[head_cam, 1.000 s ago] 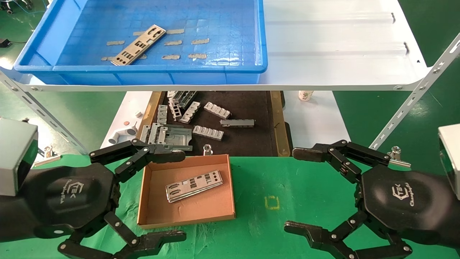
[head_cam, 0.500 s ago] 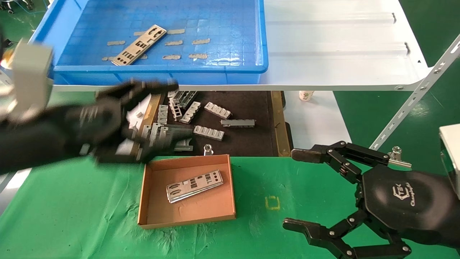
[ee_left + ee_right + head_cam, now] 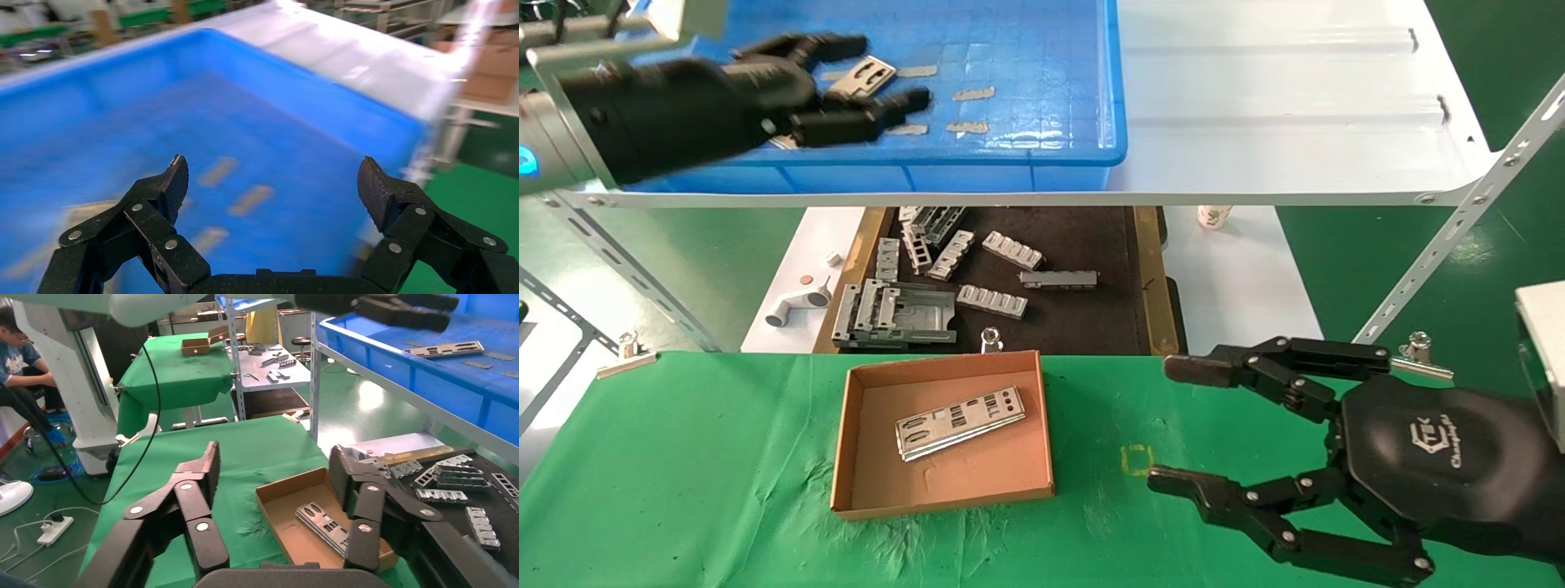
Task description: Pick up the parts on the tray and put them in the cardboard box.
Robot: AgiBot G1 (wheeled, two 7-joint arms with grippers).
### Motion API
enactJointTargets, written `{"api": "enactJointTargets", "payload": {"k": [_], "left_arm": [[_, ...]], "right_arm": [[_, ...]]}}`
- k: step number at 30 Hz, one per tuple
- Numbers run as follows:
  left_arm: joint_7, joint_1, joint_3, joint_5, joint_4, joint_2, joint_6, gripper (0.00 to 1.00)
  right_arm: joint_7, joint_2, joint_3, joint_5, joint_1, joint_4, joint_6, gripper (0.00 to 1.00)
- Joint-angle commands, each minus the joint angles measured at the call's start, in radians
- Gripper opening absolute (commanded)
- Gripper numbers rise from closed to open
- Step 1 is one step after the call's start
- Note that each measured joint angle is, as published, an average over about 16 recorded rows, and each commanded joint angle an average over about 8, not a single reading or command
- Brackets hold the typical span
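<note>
Left hand (image 3: 870,77) is over the tray (image 3: 1042,49) on the upper shelf (image 3: 1295,106), fingers spread apart, empty. 1 strip (image 3: 866,75) lies flat on the tray floor beneath the hand; most of its length is hidden by the hand, and contact cannot be judged. In the left wrist view the same hand (image 3: 272,184) shows a wide gap with blurred blue floor and tape patches (image 3: 248,199) beyond.

Box (image 3: 944,494) sits on the green table (image 3: 682,490), below and nearer than the tray. Strips (image 3: 960,420) lie stacked in it, slanted across the floor, the top one with cut-out holes, and edges of others under it. Right wrist view shows the stack (image 3: 324,523) in the box (image 3: 278,496).

Right hand (image 3: 1160,425) hovers over the table to the box's right, fingers apart, empty.

Grey blocks (image 3: 993,300) lie on the black tray (image 3: 1148,278) on the lower level.
</note>
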Motion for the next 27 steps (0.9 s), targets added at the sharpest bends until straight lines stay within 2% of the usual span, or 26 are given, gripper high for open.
{"api": "enactJointTargets", "payload": {"k": [1, 9, 18, 19, 22, 27], "left_arm": [[0.025, -0.043, 0.008, 0.028, 0.065, 0.016, -0.022, 1.00], [0.064, -0.212, 0.072, 0.147, 0.306, 0.084, -0.067, 1.00], [0.085, -0.304, 0.118, 0.221, 0.476, 0.152, -0.122, 0.99], [0.089, -0.309, 0.121, 0.225, 0.487, 0.157, -0.127, 0.96], [0.099, -0.318, 0.126, 0.234, 0.514, 0.170, -0.143, 0.74], [0.113, -0.325, 0.133, 0.245, 0.547, 0.187, -0.167, 0.20]], "right_arm": [[0.000, 0.000, 0.000, 0.000, 0.000, 0.000, 0.000, 0.00], [0.000, 0.000, 0.000, 0.000, 0.000, 0.000, 0.000, 0.00], [0.000, 0.000, 0.000, 0.000, 0.000, 0.000, 0.000, 0.00], [0.000, 0.000, 0.000, 0.000, 0.000, 0.000, 0.000, 0.00], [0.000, 0.000, 0.000, 0.000, 0.000, 0.000, 0.000, 0.00], [0.000, 0.000, 0.000, 0.000, 0.000, 0.000, 0.000, 0.00]]}}
